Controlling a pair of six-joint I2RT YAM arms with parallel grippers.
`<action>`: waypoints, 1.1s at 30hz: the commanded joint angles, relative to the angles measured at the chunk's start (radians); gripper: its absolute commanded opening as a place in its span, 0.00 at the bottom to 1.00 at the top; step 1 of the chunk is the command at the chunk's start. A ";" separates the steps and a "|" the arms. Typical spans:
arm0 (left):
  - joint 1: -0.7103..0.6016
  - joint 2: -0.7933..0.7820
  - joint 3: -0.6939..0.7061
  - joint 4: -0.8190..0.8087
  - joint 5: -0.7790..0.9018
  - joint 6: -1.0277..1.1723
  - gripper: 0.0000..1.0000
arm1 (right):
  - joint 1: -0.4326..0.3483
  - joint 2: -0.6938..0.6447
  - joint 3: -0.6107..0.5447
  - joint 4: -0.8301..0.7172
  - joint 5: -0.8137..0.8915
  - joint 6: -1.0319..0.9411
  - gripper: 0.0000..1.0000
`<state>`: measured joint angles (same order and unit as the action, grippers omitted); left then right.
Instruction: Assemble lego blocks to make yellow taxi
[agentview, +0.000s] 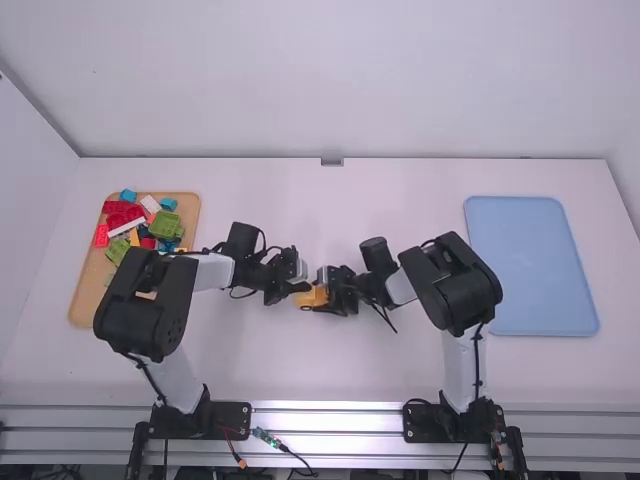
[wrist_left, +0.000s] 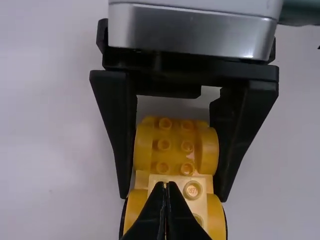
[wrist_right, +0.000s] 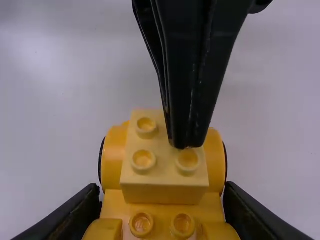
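Your left arm (agentview: 205, 273) and right arm (agentview: 401, 286) pair white links with bulky black joints, dark cables (agentview: 477, 360) running along them. Their black base plates (agentview: 230, 418) seem dotted with screws. Your right claw (agentview: 321, 293) has a silvery band (wrist_left: 190, 32) and tapering black fingers (wrist_left: 111, 120).

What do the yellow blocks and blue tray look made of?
Yellow blocks: apparently hard moulded plastic, slightly glossy, judging by crisp round studs with small highlights. Blue tray: probably plastic, matte, from its even colour and rounded corners; painted metal is possible.
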<state>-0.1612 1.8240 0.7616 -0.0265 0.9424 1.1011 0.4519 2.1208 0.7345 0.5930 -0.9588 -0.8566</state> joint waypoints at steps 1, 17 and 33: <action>-0.002 0.030 -0.027 -0.033 -0.136 0.051 0.02 | -0.020 0.016 -0.002 0.001 0.017 -0.005 0.55; -0.036 0.030 -0.070 0.029 -0.200 0.056 0.02 | -0.020 0.016 -0.001 0.002 0.017 -0.005 0.55; 0.083 -0.198 -0.037 -0.063 0.019 0.093 0.02 | -0.020 0.016 -0.002 -0.003 0.017 -0.005 0.56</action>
<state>-0.1032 1.6962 0.7181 -0.0700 0.9428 1.1790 0.4362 2.1216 0.7345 0.5915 -0.9524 -0.8597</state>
